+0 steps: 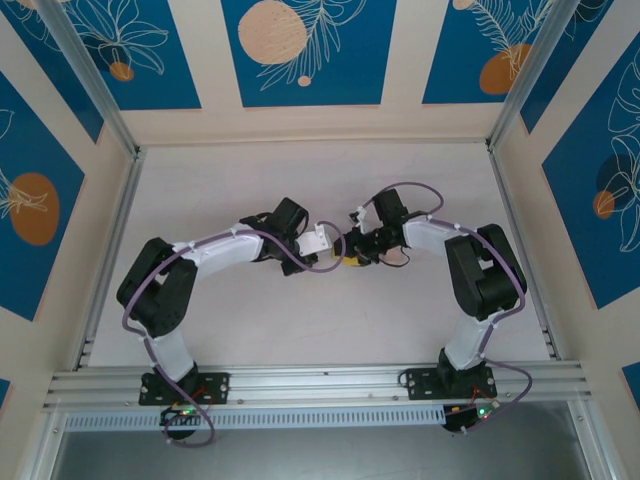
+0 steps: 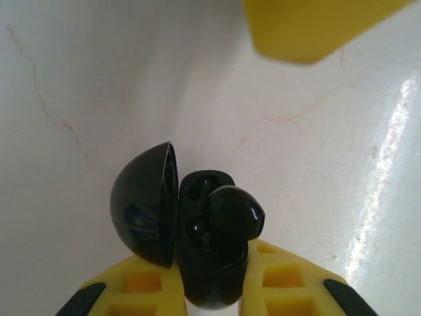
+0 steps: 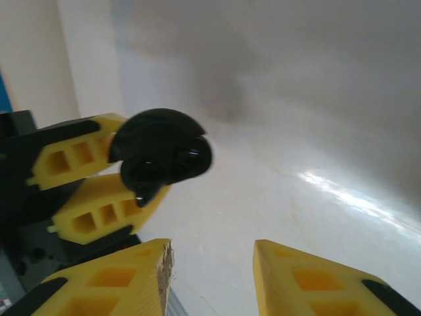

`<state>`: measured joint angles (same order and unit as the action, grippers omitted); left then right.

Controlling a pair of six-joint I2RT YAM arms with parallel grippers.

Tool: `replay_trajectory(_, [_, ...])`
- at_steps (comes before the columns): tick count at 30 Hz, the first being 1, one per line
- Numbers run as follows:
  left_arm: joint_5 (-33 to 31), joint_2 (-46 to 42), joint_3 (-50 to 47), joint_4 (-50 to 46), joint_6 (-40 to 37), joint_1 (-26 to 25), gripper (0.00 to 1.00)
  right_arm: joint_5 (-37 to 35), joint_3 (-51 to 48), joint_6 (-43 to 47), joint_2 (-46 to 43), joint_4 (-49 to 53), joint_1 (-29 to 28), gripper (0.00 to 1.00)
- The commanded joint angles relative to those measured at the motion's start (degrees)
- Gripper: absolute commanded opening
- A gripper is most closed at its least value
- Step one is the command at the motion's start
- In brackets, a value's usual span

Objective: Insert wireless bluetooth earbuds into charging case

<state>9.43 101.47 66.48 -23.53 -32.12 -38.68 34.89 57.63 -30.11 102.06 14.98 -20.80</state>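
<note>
Left end effector (image 2: 210,266): we see it clamped on the small black round charging case (image 2: 209,284), one yellow finger on each side of the base.
Case position: mid-bench where the two arms meet, and it looks lifted off the white bench (image 1: 250,330).
Lid: the domed black lid (image 2: 141,214) is swung open to the left in the left wrist view.
Earbud: one tiny glossy black earbud (image 2: 234,214) sits at the case mouth with its bud end sticking out.
Second earbud: the wells are dark and shiny, so we cannot tell.
Right end effector (image 3: 214,263): partly open and holding nothing, just in front of the case and not touching it.
Right finger (image 2: 309,26): a blurred yellow block above the case in the left wrist view.
</note>
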Motion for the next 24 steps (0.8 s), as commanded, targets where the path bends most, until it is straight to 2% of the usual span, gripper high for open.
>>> replay_trajectory(1, [4.01,-0.1,-0.19,0.25,-0.65,-0.69,0.1,4.34,-2.5,-0.51,-3.25,-4.68,-0.13,0.36])
replay_trajectory(9, [11.44,-3.67,-6.14,9.65,1.49,-0.61,0.1,6.22,-7.46,2.03,-14.02,-7.72,0.32,0.3])
replay_trajectory(15, [17.22,-6.07,-10.1,17.12,3.45,-0.6,0.1,4.85,-11.72,3.42,-21.95,-8.42,0.58,0.29])
replay_trajectory(24, [23.53,-9.9,-16.33,29.26,7.31,0.3,0.1,3.27,-12.82,4.94,-25.3,-5.48,0.23,0.29])
